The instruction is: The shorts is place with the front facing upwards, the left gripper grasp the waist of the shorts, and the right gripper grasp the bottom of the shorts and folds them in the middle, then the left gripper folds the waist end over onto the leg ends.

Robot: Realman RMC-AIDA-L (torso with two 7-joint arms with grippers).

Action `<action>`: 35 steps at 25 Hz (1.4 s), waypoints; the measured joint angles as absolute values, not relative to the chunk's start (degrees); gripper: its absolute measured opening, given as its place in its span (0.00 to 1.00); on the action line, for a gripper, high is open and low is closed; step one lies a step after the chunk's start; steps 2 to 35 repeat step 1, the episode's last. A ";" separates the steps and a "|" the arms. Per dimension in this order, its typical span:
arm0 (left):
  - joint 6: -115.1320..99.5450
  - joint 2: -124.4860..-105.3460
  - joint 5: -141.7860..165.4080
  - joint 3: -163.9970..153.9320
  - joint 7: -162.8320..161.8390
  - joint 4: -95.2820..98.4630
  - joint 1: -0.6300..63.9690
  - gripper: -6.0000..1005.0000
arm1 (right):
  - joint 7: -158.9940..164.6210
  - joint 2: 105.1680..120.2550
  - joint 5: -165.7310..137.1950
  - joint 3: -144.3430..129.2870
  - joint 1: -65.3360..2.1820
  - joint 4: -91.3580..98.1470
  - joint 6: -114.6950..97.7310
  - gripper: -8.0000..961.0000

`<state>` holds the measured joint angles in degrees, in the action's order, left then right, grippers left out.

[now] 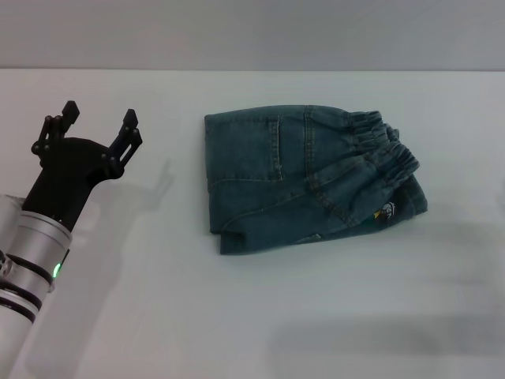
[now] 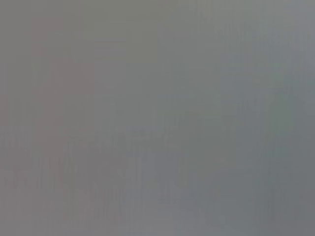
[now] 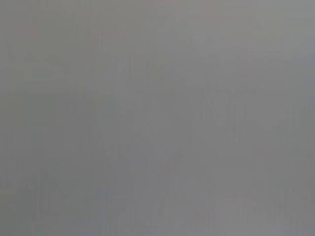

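The blue-green denim shorts (image 1: 308, 181) lie folded into a compact stack on the white table (image 1: 158, 300), right of centre in the head view. The puckered elastic waist (image 1: 377, 142) lies on top at the right side. The small colourful cartoon patch (image 1: 386, 211) peeks out just below it, and the leg ends (image 1: 415, 199) show beneath it. My left gripper (image 1: 101, 113) hovers open and empty over the table at the left, well apart from the shorts. The right gripper is out of view. Both wrist views show only plain grey.
The table's far edge (image 1: 252, 70) runs across the top of the head view. Bare tabletop lies in front of the shorts and between them and the left arm (image 1: 35, 237).
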<state>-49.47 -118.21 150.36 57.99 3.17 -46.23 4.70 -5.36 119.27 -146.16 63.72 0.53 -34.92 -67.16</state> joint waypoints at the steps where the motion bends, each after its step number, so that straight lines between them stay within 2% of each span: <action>1: -49.45 -118.21 150.36 57.99 3.17 -46.23 4.72 0.86 | -5.36 119.27 -146.16 63.72 0.53 -34.91 -67.16 0.86; 35: -49.45 -118.21 150.36 57.99 3.17 -46.23 4.72 0.86 | -5.36 119.27 -146.16 63.72 0.53 -34.91 -67.16 0.86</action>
